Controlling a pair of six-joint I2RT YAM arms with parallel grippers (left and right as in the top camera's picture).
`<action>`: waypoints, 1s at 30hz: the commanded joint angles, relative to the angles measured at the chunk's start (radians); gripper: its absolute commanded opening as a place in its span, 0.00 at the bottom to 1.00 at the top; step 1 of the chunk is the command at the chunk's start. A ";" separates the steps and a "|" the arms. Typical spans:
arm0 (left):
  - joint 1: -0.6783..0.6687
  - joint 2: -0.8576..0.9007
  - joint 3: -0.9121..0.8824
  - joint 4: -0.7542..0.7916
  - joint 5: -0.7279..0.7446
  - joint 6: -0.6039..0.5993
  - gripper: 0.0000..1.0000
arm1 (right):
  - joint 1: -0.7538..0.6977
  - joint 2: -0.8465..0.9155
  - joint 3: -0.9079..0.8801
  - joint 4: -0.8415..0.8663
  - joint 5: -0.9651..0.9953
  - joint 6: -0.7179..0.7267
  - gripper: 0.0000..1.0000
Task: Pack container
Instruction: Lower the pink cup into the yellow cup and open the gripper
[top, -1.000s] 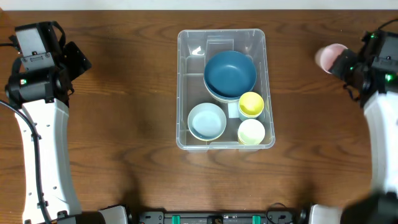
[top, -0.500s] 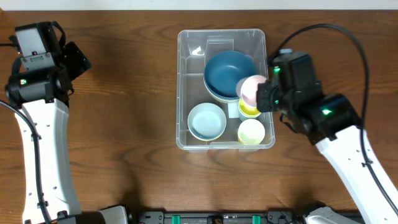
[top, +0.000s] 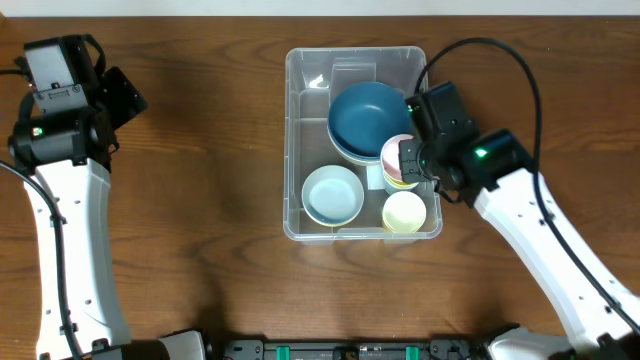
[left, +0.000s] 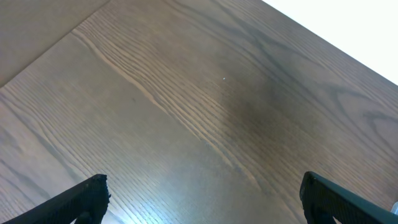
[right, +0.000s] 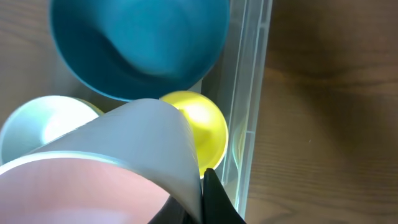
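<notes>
Compared with one second ago, the right arm (top: 520, 210) has swung from the far right edge of the desk (top: 200, 150) over to the container (top: 294, 140), and the pink cup (top: 397, 152) has come with it. The right fingers (right: 214, 200) are closed on the rim of this cup and hold it just inside the right long wall of the container, over the yellow cup (right: 202, 127). I cannot tell if the two cups touch. The container stands in the middle of the desk, its long sides running from front to back. Inside it, the dark blue bowl (top: 366, 115) fills the back right part, the light blue bowl (top: 333, 194) lies at the front left, and a pale cup (top: 404, 212) stands in the front right corner. The pink cup is between the dark blue bowl and the pale cup, so little room is left around it. The back left corner of the container is bare plastic. Wide bare wood lies on both sides of the container. The left arm (top: 60, 200) is at the far left, well apart from it, and the left fingers (left: 87, 198) are spread wide over bare wood, holding nothing. A small white patch (top: 375, 178) shows on the base between the bowls, and its writing is too small to read.
</notes>
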 joint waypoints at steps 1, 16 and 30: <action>0.004 -0.007 0.018 -0.003 -0.016 0.010 0.98 | 0.006 0.035 0.003 -0.003 0.046 0.024 0.01; 0.004 -0.007 0.018 -0.003 -0.016 0.010 0.98 | -0.027 0.061 0.002 -0.008 0.102 0.048 0.07; 0.004 -0.007 0.018 -0.003 -0.016 0.010 0.98 | -0.052 0.026 0.002 -0.007 0.084 0.018 0.59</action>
